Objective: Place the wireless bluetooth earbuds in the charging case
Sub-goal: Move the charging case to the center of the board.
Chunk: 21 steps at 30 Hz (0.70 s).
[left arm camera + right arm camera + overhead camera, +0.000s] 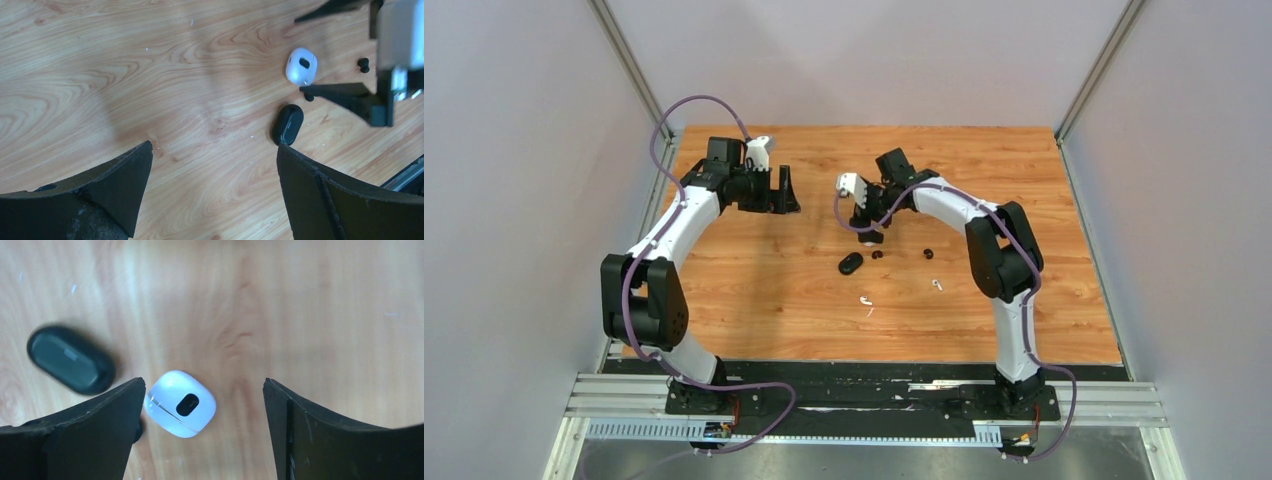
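1. Top external view puts the task at its start, since all four earbuds lie loose on the table (754,300) and none sits in a case.
2. The first white earbud (865,300) and the second white earbud (937,285) lie nearest the arm bases. The first black earbud (877,255) and the second black earbud (928,253) lie a little farther out.
3. The black case (851,263) rests just left of the first black earbud. The white case (180,404) lies beneath the right arm's wrist and is seen best from the right wrist view.
4. The right gripper (203,385) has its jaws spread wide and grasps nothing. The white case lies flat on the wood between them, close against one finger, though I cannot tell whether it touches.
5. The left gripper (214,150) also has its jaws released, with only bare wood between them. It is well apart from both cases.
6. Both cases look shut, with a seam showing on the white one and no cavity open on either.
7. By my reading nothing is done yet. A lid has to be opened, and then each earbud must be picked up and seated, likely white in white and black in black.
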Each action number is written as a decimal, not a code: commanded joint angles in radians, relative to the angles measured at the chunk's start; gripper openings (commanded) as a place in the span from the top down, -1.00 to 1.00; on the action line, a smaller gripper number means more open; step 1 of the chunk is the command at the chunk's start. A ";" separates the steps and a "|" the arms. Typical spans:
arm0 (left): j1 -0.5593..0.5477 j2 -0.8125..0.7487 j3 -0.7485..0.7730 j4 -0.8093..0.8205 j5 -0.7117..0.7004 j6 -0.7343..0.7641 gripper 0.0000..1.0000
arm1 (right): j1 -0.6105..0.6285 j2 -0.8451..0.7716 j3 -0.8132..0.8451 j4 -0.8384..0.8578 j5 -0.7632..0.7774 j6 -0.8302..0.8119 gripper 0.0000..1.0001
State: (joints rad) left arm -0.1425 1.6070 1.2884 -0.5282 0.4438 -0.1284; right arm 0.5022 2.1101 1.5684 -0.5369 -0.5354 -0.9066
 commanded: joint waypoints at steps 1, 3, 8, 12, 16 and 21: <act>-0.003 -0.007 0.040 0.016 0.019 -0.005 -0.99 | -0.021 -0.015 0.199 -0.017 0.038 0.448 -0.80; -0.003 -0.004 0.039 0.016 0.023 0.000 -1.00 | -0.021 -0.013 0.248 -0.065 0.064 0.660 -0.94; -0.003 0.023 0.064 0.006 0.030 -0.004 -1.00 | 0.000 -0.005 0.289 -0.223 0.269 1.004 -0.80; -0.003 0.047 0.081 -0.001 0.030 -0.025 -1.00 | 0.005 0.068 0.368 -0.308 0.373 1.058 -0.61; -0.003 0.048 0.074 -0.002 0.043 -0.054 -1.00 | -0.004 0.094 0.379 -0.261 0.142 0.936 -0.53; -0.003 0.031 0.058 -0.012 0.044 -0.044 -1.00 | -0.024 0.091 0.394 -0.266 -0.044 0.474 -0.77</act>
State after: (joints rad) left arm -0.1425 1.6566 1.3289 -0.5373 0.4667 -0.1619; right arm 0.5003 2.2227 1.9072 -0.7982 -0.3935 -0.0963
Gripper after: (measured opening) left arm 0.998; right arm 0.840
